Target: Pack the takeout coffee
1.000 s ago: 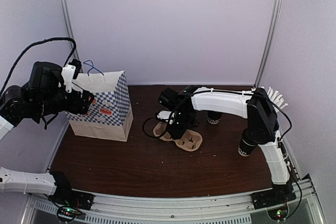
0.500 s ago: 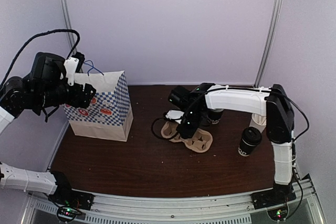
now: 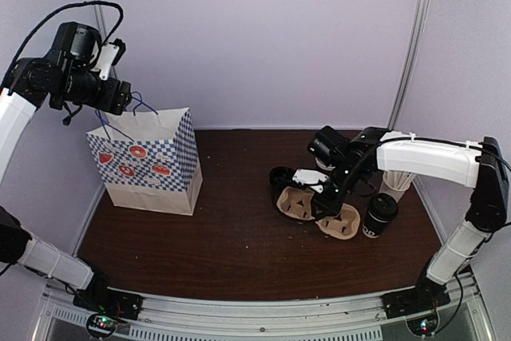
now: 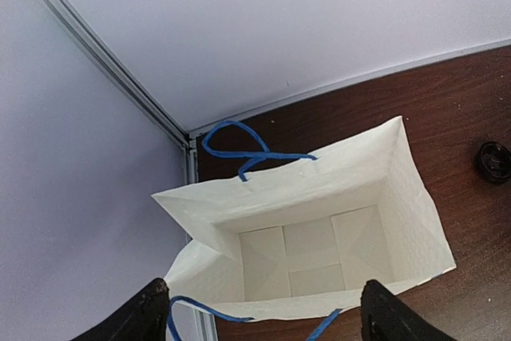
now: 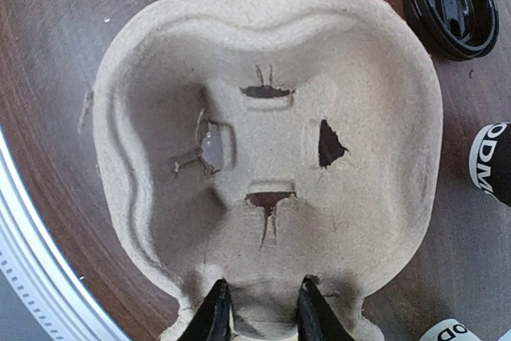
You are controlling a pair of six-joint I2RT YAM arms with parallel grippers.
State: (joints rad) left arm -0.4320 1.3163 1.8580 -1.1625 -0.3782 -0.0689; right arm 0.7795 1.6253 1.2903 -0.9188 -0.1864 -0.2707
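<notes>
The takeout coffee (image 3: 381,215), a black lidded paper cup, is recorded standing upright on the brown table (image 3: 223,253). It is just beside the right end of the pulp cup carrier (image 3: 315,212) and well apart from the paper bag (image 3: 152,167) at the left. A white cup (image 3: 397,186) behind it is partly hidden by the right arm.

The right gripper (image 5: 264,315) is shown by its wrist camera pinching the carrier's narrow middle between both fingers. From overhead this grip is only loosely made out. The same camera shows a round black lid (image 5: 449,5) just off the carrier's far corner (whether a cup stands under it cannot be told).

The left gripper (image 4: 266,317) is held high above the bag, its fingers spread wide. The bag's open mouth, white creased floor and blue cord handles (image 4: 243,149) are seen best in the left wrist view. Its checked, doughnut-printed face is seen only from overhead.
</notes>
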